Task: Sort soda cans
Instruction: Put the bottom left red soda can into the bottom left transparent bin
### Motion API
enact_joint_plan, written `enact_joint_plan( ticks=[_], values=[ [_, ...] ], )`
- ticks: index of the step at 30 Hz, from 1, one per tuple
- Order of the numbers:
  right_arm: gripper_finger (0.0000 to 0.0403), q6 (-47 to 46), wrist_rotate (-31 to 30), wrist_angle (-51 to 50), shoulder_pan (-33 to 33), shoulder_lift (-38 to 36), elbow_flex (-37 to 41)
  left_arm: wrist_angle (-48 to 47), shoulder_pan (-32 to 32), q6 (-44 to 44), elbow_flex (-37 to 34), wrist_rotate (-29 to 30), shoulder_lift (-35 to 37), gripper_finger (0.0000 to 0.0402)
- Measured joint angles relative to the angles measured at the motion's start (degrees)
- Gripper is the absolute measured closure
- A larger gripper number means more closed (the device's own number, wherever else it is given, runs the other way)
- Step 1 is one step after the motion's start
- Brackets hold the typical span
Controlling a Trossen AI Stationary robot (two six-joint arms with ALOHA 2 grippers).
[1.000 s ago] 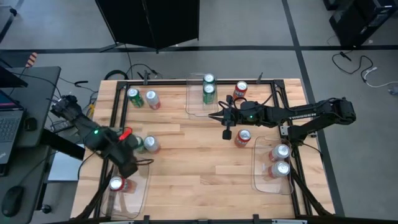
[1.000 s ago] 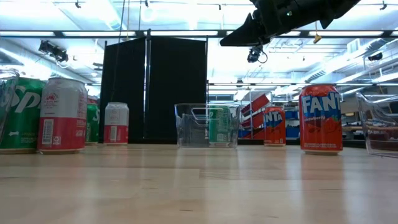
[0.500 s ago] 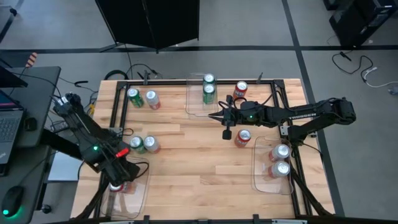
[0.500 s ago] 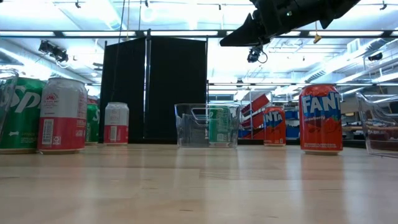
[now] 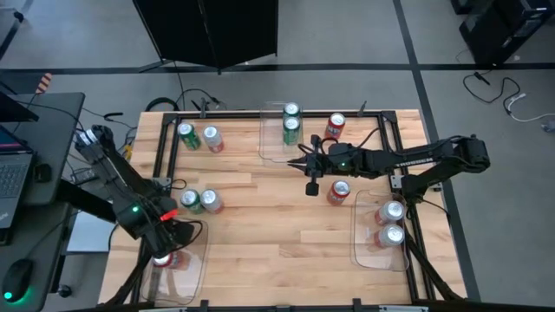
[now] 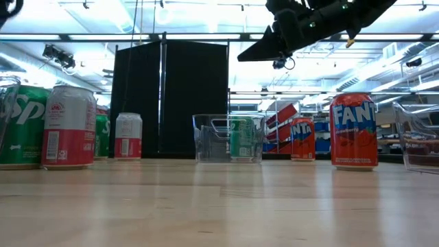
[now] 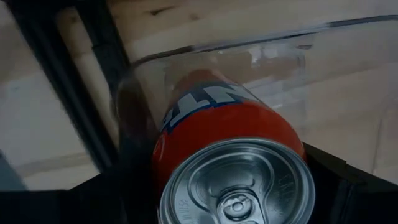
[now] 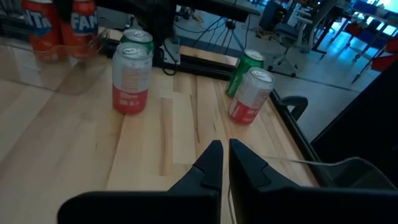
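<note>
Pinching a red can (image 7: 230, 162), the left gripper (image 5: 165, 247) had sunk from mid-left of the high view into the clear tray (image 5: 198, 260) at lower left, so one red can looked nearly delivered. The left wrist view showed that can inside the tray wall. At the high view's centre the right gripper (image 8: 222, 158) hovered, jaws pressed together, beside another red can (image 5: 339, 191).

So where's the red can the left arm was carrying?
In the high view, the red can sits in the clear tray at the table's front-left corner, under the left gripper, which is closed on it in the left wrist view.
</note>
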State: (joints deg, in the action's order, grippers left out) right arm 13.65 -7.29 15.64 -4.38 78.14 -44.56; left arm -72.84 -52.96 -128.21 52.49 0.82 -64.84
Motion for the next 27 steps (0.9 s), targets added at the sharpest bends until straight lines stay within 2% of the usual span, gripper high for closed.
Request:
enact_joint_plan(
  ticks=[9, 19, 20, 23, 24, 27],
  values=[
    [0.0389, -0.22, 0.0, 0.18, 0.0, 0.04, 0.0, 0.52, 0.01, -1.26, -5.84, -1.77, 2.55, 0.0112],
    [0.0389, -0.59, 0.0, 0.15, 0.0, 0.04, 0.0, 0.33, 0.01, -1.18, -6.71, -2.3, 2.66, 0.0111],
    [0.0389, -0.59, 0.0, 0.13, 0.0, 0.04, 0.0, 0.36, 0.01, -1.14, -6.71, -2.86, 2.64, 0.01],
    [0.0389, -0.6, 0.0, 0.15, 0.0, 0.04, 0.0, 0.66, 0.04, -1.1, -6.71, -5.12, 2.67, 0.0031],
    [0.0389, -0.61, 0.0, 0.13, 0.0, 0.04, 0.02, 0.69, 0.01, -1.04, -6.71, -5.68, 2.67, 0.0022],
    [0.0389, -0.61, 0.0, 0.15, 0.0, 0.04, 0.01, 1.29, 0.01, -0.66, -6.69, -6.57, 2.64, 0.0055]
  ],
)
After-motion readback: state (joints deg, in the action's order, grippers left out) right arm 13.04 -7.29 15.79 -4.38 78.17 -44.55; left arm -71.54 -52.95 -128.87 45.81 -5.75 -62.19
